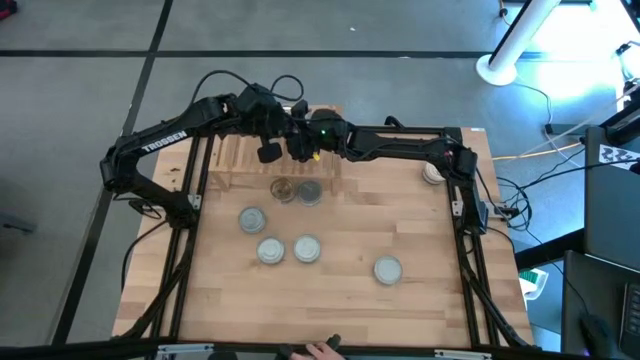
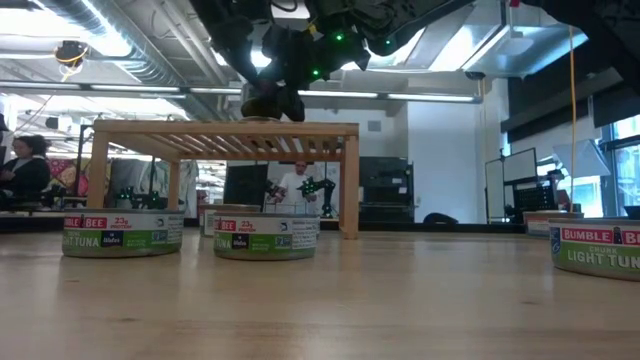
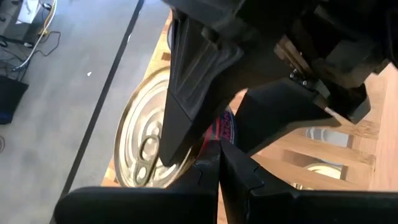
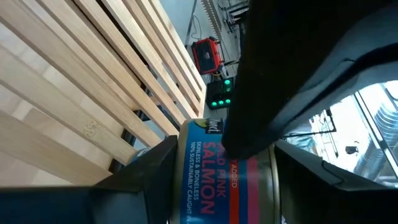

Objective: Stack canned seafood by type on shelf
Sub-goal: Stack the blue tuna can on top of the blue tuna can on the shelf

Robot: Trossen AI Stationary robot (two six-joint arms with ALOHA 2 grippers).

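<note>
**Salmon tin held over the shelf**

The right wrist view shows the salmon tin (image 4: 214, 177) clamped between the right gripper (image 4: 217, 186) fingers, its blue-and-red label readable, just above the shelf (image 4: 81, 93) slats. Seen from the left wrist, its gold lid (image 3: 140, 146) faces up, so the tin is upright, its axis vertical. From overhead the tin is hidden under both arms. The left gripper (image 3: 219, 171), pinched shut and empty, sits right beside it. Other tins (image 1: 283, 249) lie flat on the counter (image 1: 340, 310).
</note>
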